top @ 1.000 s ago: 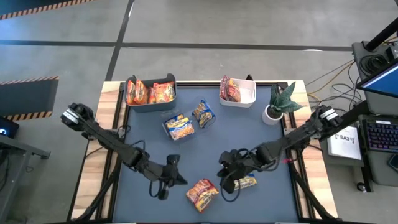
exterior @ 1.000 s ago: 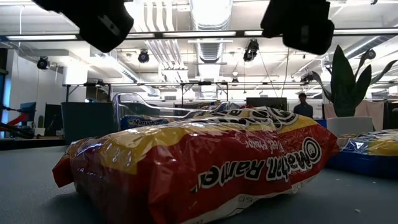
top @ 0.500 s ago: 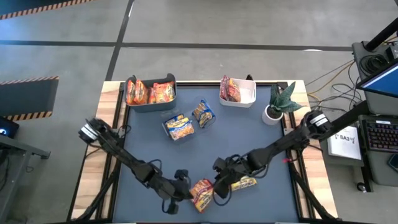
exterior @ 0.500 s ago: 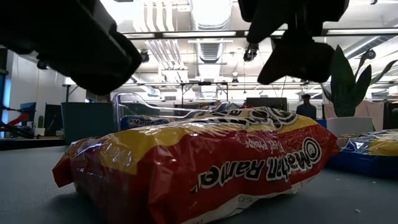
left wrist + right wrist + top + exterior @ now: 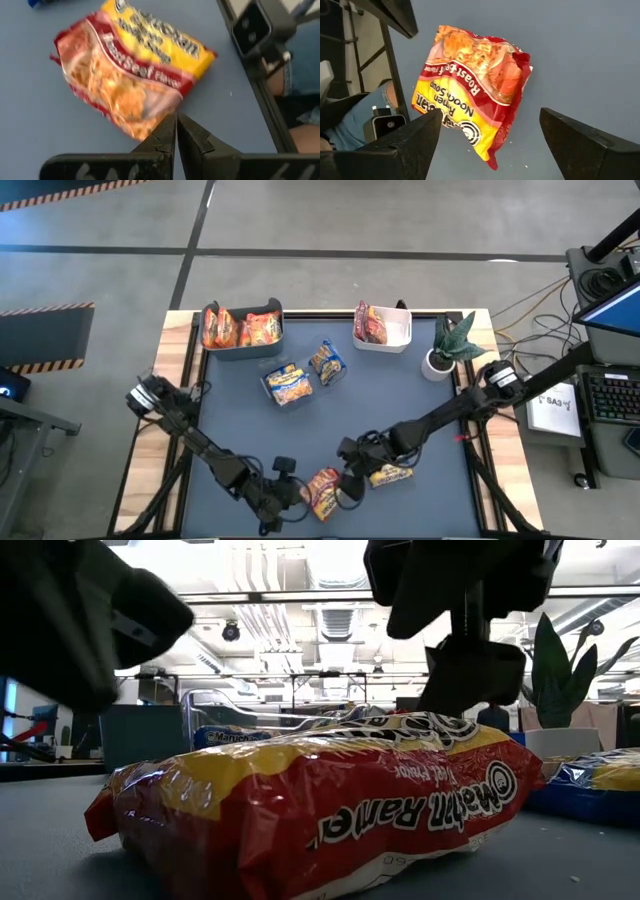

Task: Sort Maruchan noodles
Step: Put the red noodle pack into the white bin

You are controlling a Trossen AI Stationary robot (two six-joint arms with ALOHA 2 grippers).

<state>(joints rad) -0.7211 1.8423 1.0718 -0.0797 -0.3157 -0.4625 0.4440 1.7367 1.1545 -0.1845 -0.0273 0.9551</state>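
A red-and-yellow Maruchan noodle packet [image 5: 323, 490] lies flat on the blue mat near the table's front edge; it fills the low view [image 5: 330, 805]. My left gripper [image 5: 296, 493] is shut, its tips at the packet's left edge [image 5: 176, 116]. My right gripper [image 5: 350, 480] hangs open over the packet's right side, one finger on each side of it [image 5: 490, 114], clear of it. A blue-and-yellow packet [image 5: 392, 475] lies under my right arm. My left gripper slants down from the table's left with its shut fingertips [image 5: 167, 125] right at the packet's edge [image 5: 150, 127]. Whether they touch it I cannot tell.
At the back, a dark bin [image 5: 243, 328] holds orange packets and a white bin [image 5: 382, 326] holds dark red ones. Two blue-and-yellow packets [image 5: 288, 383] [image 5: 326, 362] lie mid-table. A potted plant [image 5: 450, 345] stands at the back right. A small camera [image 5: 255, 25] sits at the front edge.
My left gripper has sunk and gone toward the table's near edge, beside the red-and-yellow packet, staying shut. My right gripper has come down toward the table's left and near edge over the same packet and has opened. The packet has kept still.
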